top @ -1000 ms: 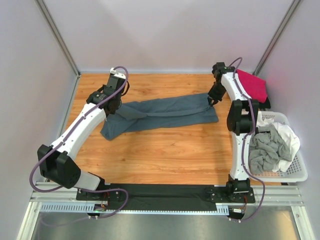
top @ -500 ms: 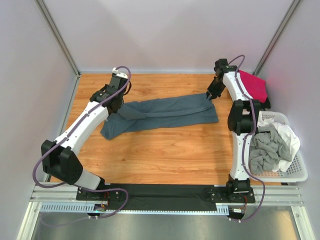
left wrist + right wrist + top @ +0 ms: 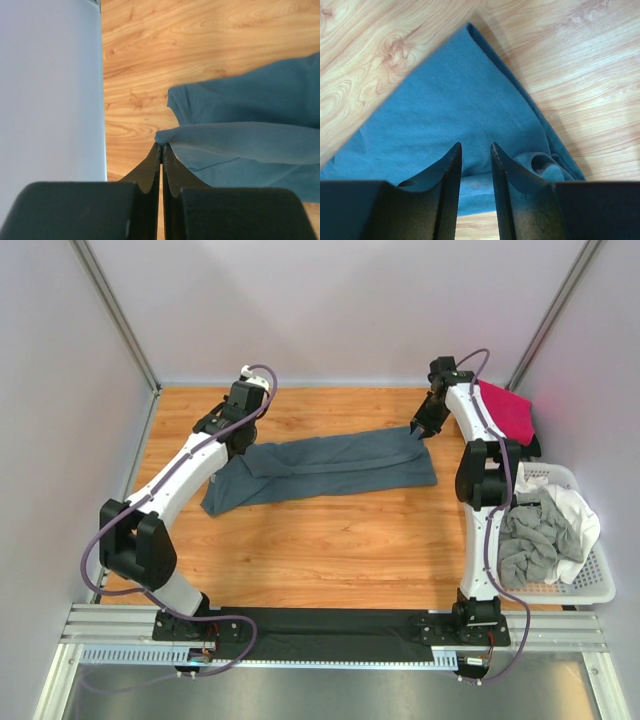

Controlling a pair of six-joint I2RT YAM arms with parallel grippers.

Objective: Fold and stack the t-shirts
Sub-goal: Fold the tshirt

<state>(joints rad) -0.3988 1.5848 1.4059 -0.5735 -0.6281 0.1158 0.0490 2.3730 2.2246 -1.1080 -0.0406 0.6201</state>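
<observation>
Light was bright and even, pictures looked sharp, and the blue-grey t-shirt point(image 3: 445, 110) cast a soft shadow

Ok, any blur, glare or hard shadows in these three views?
Top external: evenly lit and sharp, only faint shadows by the blue-grey t-shirt. Left wrist: dark fingers nearest the lens look soft, cloth crisp. Right wrist: stitching sharp, fingers blurred low down, soft shadow along the shirt's edge.

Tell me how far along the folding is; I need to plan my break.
Done: the magenta t-shirt looks folded at the far right. In hand: the blue-grey t-shirt is a long strip, left gripper pinching one end, right gripper open over the other. Left: finishing and stacking it, plus the light grey shirt and white shirt in the plastic basket.
</observation>
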